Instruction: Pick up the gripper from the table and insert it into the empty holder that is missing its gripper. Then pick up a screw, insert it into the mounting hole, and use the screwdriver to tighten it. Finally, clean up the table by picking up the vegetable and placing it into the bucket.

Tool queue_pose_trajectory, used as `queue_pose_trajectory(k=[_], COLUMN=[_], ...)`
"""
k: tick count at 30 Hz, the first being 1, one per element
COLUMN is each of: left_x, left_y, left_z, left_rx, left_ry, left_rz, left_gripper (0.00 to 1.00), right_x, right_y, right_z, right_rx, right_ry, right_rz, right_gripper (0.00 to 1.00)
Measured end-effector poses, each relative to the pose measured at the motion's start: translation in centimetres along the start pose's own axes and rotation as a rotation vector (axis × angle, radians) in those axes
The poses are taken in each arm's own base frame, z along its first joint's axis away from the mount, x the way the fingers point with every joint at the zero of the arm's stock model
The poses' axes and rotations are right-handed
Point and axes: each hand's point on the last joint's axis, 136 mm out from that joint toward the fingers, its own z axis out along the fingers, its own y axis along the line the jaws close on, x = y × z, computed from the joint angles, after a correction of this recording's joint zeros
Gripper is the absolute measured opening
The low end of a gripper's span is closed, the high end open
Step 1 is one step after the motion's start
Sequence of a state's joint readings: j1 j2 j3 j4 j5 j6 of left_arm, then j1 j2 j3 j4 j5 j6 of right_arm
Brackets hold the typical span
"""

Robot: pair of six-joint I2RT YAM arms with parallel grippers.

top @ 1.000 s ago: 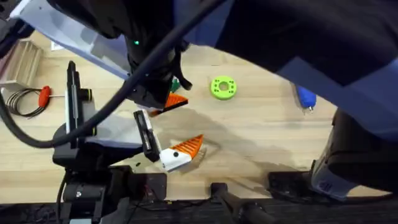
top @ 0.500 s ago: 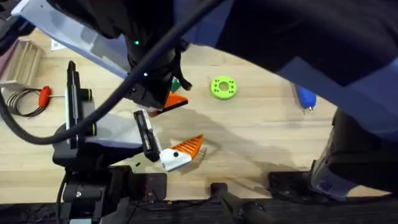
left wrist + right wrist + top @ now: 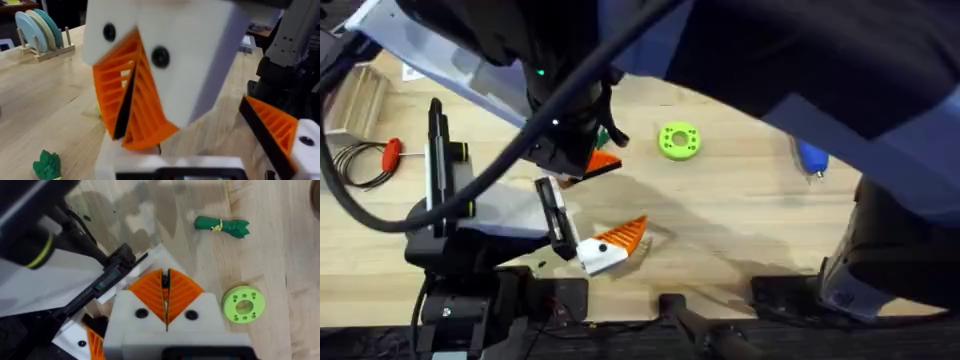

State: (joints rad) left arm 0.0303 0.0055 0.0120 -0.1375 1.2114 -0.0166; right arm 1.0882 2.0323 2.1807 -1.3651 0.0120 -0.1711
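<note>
We see one wooden table (image 3: 740, 230), with one big dark arm (image 3: 770, 60) blurred across its far side. One black stand (image 3: 440, 190) rises at the near left, and a black bar (image 3: 553, 215) runs from it to one white holder (image 3: 598, 258) with an orange tip on its end.

One blue screwdriver (image 3: 812, 158) lies well to the right, apart from everything else. One red-handled tool (image 3: 392, 152) lies at the far left. One lime disc (image 3: 680, 140) sits past the middle, and one dark-green vegetable (image 3: 222, 226) lies flat on the wood near it, touching nothing.

From overhead we count two orange wedges: the one on the holder, and one (image 3: 602, 163) at the tool head near the middle. We cannot tell whether this second wedge is the loose gripper or a finger pad.

The right gripper (image 3: 166, 300) has its two orange pads (image 3: 182, 292) nearly closed, a little apart at the tips, with a small dark thing between them. How the left gripper's jaws stand we cannot tell.
</note>
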Motion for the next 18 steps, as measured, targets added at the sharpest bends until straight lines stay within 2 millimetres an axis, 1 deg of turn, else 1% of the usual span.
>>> queue_pose_trajectory(k=[11,12,13,14,17,18], left_x=[0.0,0.0,0.0,0.0,0.0,0.0], left_y=[0.1,0.1,0.0,0.0,-0.1,-0.1], left_z=[0.0,0.0,0.0,0.0,0.0,0.0], left_rx=[-0.003,-0.003,-0.002,0.000,0.005,0.004], left_ry=[0.000,0.000,0.000,0.000,0.000,0.000], left_rz=[0.001,0.001,0.001,0.001,0.001,0.002], left_gripper=[0.985,0.986,0.985,0.985,0.985,0.985], right_x=[-0.1,-0.1,-0.1,-0.2,-0.1,0.0], right_y=[0.0,0.0,-0.1,-0.3,-1.6,-2.0], right_z=[0.0,0.0,0.0,0.0,-0.2,-0.4], right_rx=[0.002,0.002,0.004,0.013,0.058,0.065], right_ry=[-0.004,-0.004,-0.004,-0.007,-0.010,-0.013], right_rz=[0.007,0.008,0.011,0.014,0.028,0.037], right_gripper=[0.005,0.027,0.138,0.270,0.720,0.854])
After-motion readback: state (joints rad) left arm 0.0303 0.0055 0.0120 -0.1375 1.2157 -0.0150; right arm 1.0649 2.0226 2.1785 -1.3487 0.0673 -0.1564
